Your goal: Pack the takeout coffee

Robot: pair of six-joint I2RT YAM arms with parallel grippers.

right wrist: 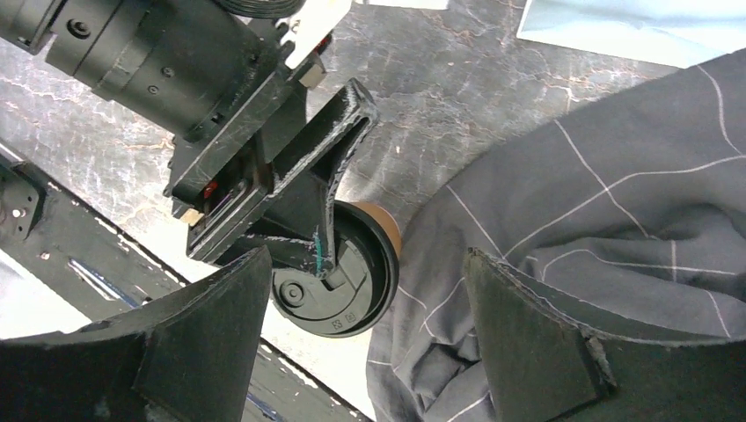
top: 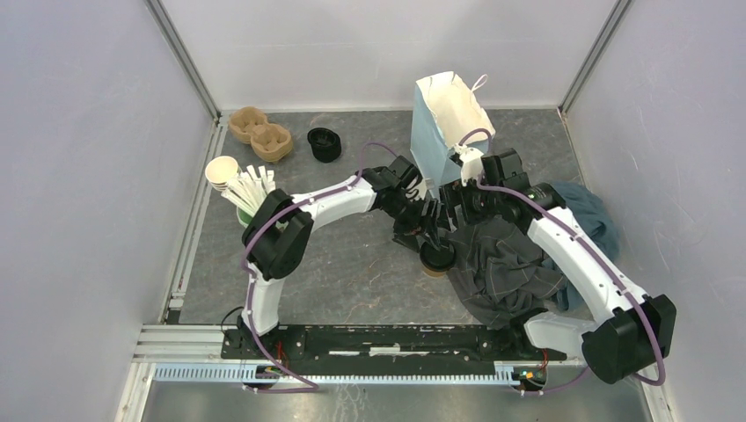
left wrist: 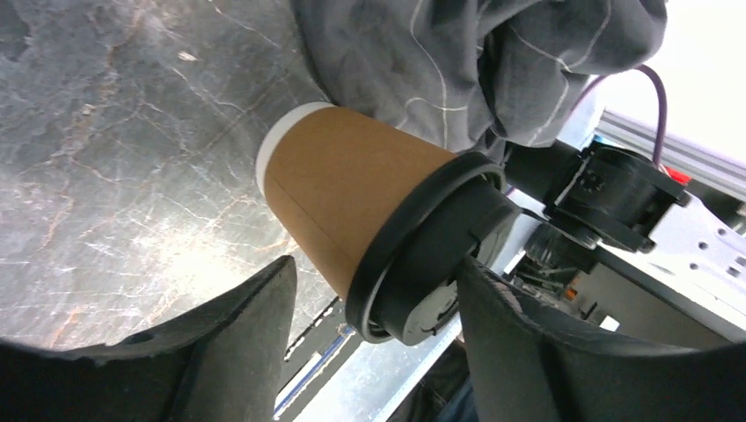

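One takeout coffee [top: 437, 258], a brown paper cup [left wrist: 352, 185] with a black sip lid [right wrist: 352, 290], stands mid-table at the edge of a grey checked cloth [top: 506, 264]. My left gripper [top: 428, 236] is down over it, and in the left wrist view the left gripper [left wrist: 376, 264] has the lid at fingertip level. Its right finger [left wrist: 510, 343] overlaps the lid's rim. Bare table shows between the left finger [left wrist: 237, 343] and the cup. My right gripper [right wrist: 368, 259] hovers open just beyond, over the lid and cloth [right wrist: 598, 202], holding nothing.
A pale blue paper bag [top: 444, 123] stands open at the back centre. A pulp cup carrier [top: 259, 134] and a stack of black lids [top: 324, 143] sit back left. A green cup of white sticks [top: 245, 198] is left. A blue cloth [top: 594, 215] lies right.
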